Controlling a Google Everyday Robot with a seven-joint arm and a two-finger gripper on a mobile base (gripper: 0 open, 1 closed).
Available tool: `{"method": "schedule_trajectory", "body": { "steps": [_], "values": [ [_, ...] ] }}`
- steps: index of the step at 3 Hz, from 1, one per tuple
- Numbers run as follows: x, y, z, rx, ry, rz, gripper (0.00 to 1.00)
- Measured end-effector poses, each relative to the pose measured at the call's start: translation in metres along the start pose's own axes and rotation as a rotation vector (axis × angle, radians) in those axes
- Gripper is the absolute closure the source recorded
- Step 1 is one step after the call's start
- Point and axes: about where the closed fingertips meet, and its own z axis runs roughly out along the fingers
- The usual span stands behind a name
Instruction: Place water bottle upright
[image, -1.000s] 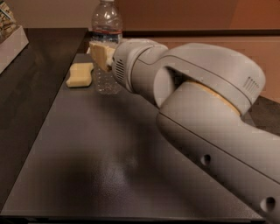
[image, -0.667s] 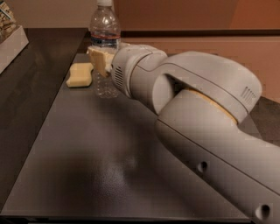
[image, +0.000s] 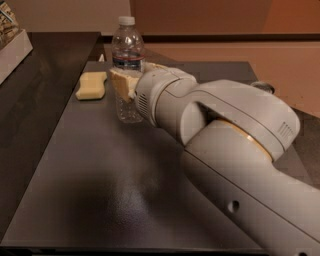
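Subject of inspection: the water bottle (image: 128, 50). It is held upright in the air above the grey table (image: 95, 195), toward the far edge and left of centre. Its white cap is on and points straight up. The red, white and blue label band sits just above the point where the bottle is held. The base hangs above the table surface.

The gripper (image: 134, 76) is at the bottle's mid-height, just below the label band. It reaches in from the right at the end of the white arm (image: 225, 125). One tan finger pad (image: 121, 84) lies across the bottle's near side. A second tan edge shows behind the bottle on its far right. The bottle sits between the two, and the gripper is pinching it at the ribbed body.

The arm fills the right and lower right of the view and hides the table behind it.

A yellow sponge (image: 91, 85) lies flat on the table, near the bottle on its left and clear of it. A white box (image: 14, 52) sits on the dark counter (image: 45, 95) at the far left, well apart from the bottle.
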Motion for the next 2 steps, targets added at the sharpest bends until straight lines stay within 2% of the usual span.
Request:
{"method": "schedule_trajectory", "body": {
  "steps": [2],
  "values": [
    [-0.020, -0.010, -0.032, -0.055, 0.058, -0.054, 1.00]
  ]
}}
